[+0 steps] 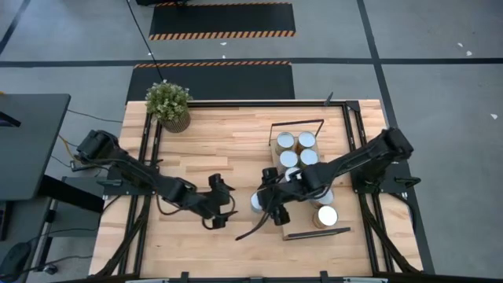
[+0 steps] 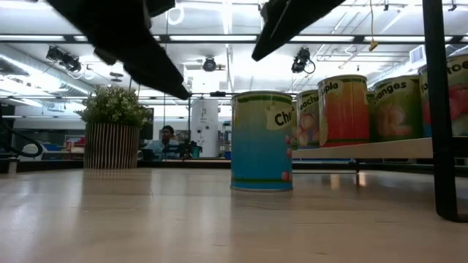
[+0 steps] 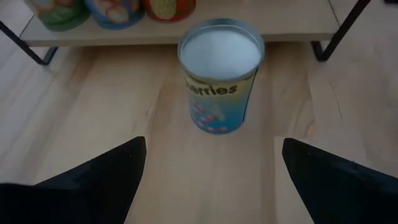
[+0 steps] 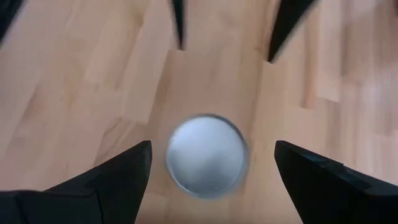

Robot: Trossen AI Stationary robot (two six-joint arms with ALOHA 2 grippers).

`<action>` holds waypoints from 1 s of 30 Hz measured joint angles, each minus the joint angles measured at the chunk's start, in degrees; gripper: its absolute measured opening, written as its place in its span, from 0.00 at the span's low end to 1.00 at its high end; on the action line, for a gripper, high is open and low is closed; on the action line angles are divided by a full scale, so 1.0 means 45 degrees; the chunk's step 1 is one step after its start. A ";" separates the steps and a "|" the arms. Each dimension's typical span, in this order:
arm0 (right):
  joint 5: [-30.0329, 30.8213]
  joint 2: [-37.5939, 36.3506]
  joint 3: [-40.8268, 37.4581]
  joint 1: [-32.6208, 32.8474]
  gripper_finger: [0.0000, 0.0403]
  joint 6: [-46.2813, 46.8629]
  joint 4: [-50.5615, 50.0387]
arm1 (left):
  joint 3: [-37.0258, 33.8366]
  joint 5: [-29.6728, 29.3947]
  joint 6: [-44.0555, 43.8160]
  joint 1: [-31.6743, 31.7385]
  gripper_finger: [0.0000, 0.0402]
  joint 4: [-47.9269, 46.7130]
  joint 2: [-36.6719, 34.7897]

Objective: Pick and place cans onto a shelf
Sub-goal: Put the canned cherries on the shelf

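**Blue can lined up for a grasp beside the shelf**

High view: the blue can (image 1: 258, 203) is being stood on the table just beside the shelf (image 1: 277, 134), mostly hidden under the right gripper (image 1: 271, 206). The left gripper (image 1: 224, 206) is being held near the can, on its far side from the shelf.

Low view: the can (image 2: 262, 140) is being shown upright, untouched, beside shelved cans (image 2: 344, 109).

Left wrist view: fingers (image 3: 99, 180) are being held spread, empty.

Right wrist view: fingers (image 4: 106, 177) are being held wide above the can's lid (image 4: 206, 155). The tin is judged rigid, smooth, moderately heavy; the sides at mid-height are best gripped.
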 joint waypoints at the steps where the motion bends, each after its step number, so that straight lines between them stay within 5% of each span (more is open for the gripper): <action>1: -0.0153 0.0170 0.0156 0.0000 0.86 -0.0074 -0.0033 | -0.0426 -0.0033 0.0058 -0.0042 0.96 0.0529 -0.0149; 13: -0.0424 0.2729 0.2823 -0.0481 0.86 -0.0853 -0.1652 | -0.3671 -0.0838 0.0770 -0.0062 0.96 0.5490 -0.1258; 30: -0.1295 0.4408 0.4227 -0.1162 0.86 -0.0535 -0.3714 | -0.4506 -0.1631 -0.0116 -0.0926 0.96 0.5623 -0.1566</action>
